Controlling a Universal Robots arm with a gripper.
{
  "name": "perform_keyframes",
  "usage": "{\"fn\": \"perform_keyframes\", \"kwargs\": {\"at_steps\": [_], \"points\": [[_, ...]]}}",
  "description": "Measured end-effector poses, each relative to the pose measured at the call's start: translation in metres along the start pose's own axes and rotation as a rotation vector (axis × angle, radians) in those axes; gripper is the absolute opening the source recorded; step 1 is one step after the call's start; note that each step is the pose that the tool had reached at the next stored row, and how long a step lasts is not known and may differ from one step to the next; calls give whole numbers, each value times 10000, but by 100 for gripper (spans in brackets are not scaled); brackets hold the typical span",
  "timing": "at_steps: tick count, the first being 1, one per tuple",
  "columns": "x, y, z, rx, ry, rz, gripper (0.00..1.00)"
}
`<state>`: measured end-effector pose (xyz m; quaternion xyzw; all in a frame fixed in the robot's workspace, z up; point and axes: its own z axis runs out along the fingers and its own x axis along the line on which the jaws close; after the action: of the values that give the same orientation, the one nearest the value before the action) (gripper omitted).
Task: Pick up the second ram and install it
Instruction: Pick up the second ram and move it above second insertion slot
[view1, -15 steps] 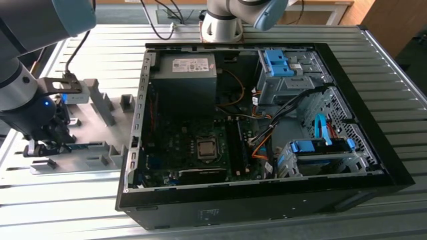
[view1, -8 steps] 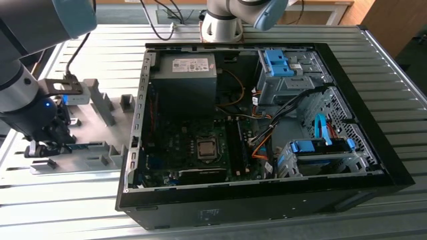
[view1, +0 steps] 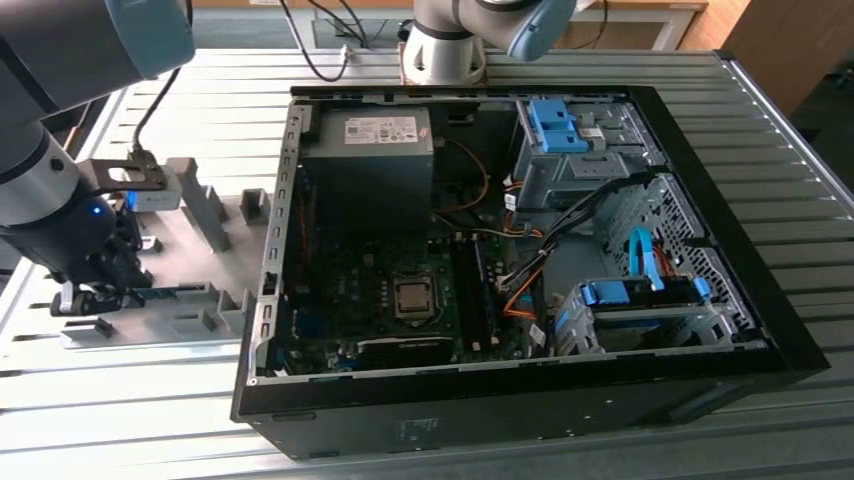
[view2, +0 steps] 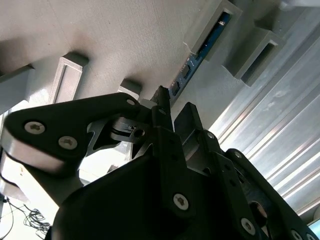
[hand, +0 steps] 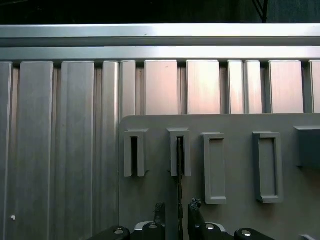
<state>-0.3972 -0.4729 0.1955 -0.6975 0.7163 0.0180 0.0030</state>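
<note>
While the exterior view takes in the whole table (view1: 120, 400), with the open case (view1: 747, 340) at its middle, the arm (view1: 54, 170) reaches down at the exterior view's left, over the grey plate (view1: 174, 250) beside the case. Its gripper (view1: 94, 300) hangs low at the plate's near end, its fingers too dark there to read. The first wrist view shows them: the gripper (hand: 176, 206) is partly open, one finger on each side of the ram (hand: 179, 175), a gap on both sides, nothing clamped. The ram stands on edge, its far end in a slotted block (hand: 172, 155). The second wrist view shows its blue face (view2: 200, 50).
</note>
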Motion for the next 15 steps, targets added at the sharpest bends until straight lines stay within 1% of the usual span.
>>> {"fn": "perform_keyframes", "kwargs": {"at_steps": [15], "points": [[-7, 4, 24, -3, 2, 0, 31]]}}
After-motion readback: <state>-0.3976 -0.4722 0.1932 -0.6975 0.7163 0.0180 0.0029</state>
